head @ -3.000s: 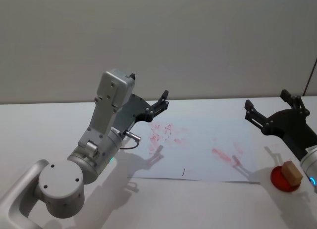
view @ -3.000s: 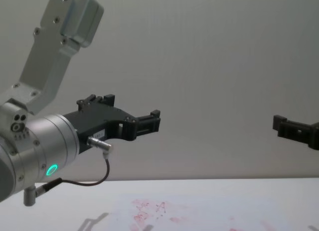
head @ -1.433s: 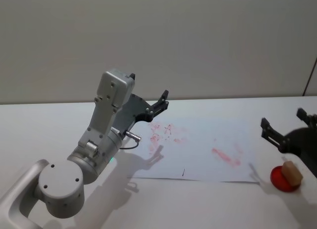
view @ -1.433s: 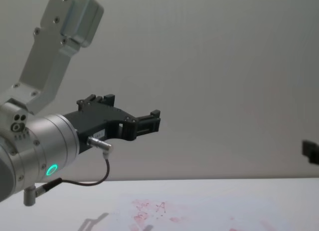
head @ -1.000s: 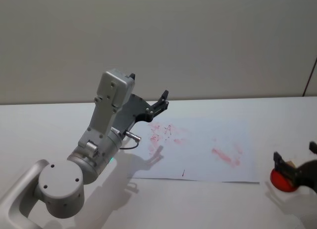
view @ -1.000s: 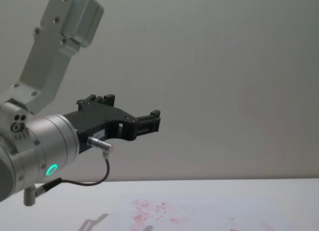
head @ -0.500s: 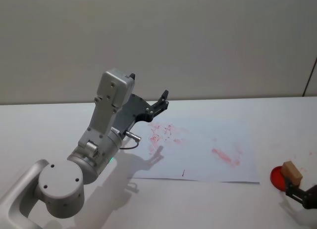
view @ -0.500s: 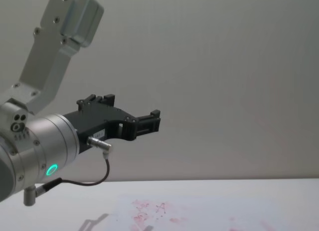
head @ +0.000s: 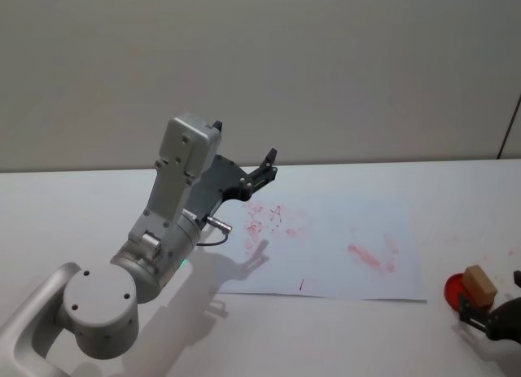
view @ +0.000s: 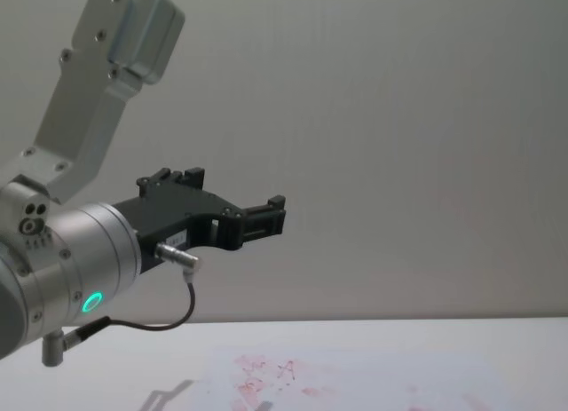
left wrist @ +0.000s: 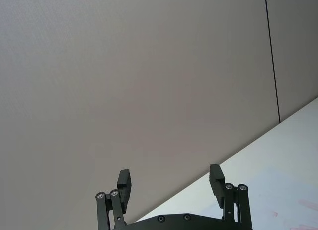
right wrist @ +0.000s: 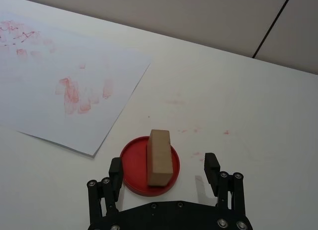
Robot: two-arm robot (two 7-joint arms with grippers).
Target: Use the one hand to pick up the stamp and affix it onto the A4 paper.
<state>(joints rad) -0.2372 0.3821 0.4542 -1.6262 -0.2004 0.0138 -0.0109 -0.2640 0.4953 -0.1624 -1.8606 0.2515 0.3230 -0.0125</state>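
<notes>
The stamp (head: 479,285) (right wrist: 160,157), a light-brown wooden block, stands upright on a red round ink pad (right wrist: 129,163) to the right of the A4 paper (head: 334,243) (right wrist: 44,96). The paper is white with red-pink marks. My right gripper (right wrist: 165,168) (head: 495,310) is open at the table's near right, low, just on the near side of the pad. Its fingers (right wrist: 211,170) flank the near part of the stamp without touching it. My left gripper (head: 264,169) (left wrist: 170,183) (view: 271,213) hangs open in the air above the paper's far left part, parked.
The white table (head: 73,206) stretches left and right of the paper, with a grey wall behind. Faint red smudges (right wrist: 191,130) mark the table beyond the pad. The left arm's silver body (head: 163,222) rises over the near left of the table.
The right gripper drew back from above the paper's right side, came down toward the near right, and now sits low just before the ink pad. The left arm has not moved.
</notes>
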